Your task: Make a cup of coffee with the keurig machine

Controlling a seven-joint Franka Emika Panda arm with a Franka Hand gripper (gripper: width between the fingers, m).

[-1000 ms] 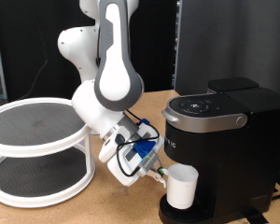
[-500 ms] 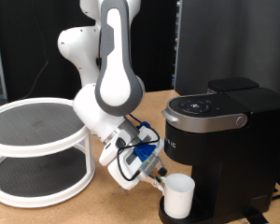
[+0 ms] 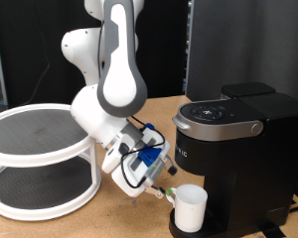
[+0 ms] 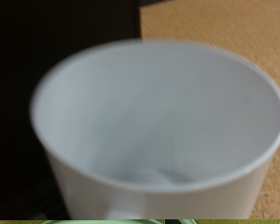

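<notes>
Sits upright on the keurig machine's (image 3: 228,149) drip tray, below the brew head at the exterior view's lower right: the cup (image 3: 191,207), plain white, open mouth up. Fills nearly the whole wrist view (image 4: 159,131), blurred from closeness, interior apparently empty and dry. Handle visible in the exterior view; it points left, toward the gripper.

Judged as ceramic: rigid, moderately heavy for its size, glazed and so somewhat slippery, breakable if knocked off or dropped. Best taken across the rim wall, one finger inside and one outside, or around the body if the span allows; a handle grip would risk twisting.

Just beside the cup on the exterior view's left, low over the tabletop (image 3: 109,223): the gripper (image 3: 165,193), angled down toward the cup from the white arm (image 3: 114,79). Looks right at the cup's handle, though contact cannot be confirmed at this size. Cannot tell whether the jaws are spread or closed; fingertips too small in the exterior view and out of the wrist view. Nothing seen between them.

Machine lid down, round button panel on top, silver-grey band around the head. Further to the exterior view's left, a two-tier round white shelf (image 3: 35,149) with dark mesh surfaces, well apart from the cup. Dark panels behind.
</notes>
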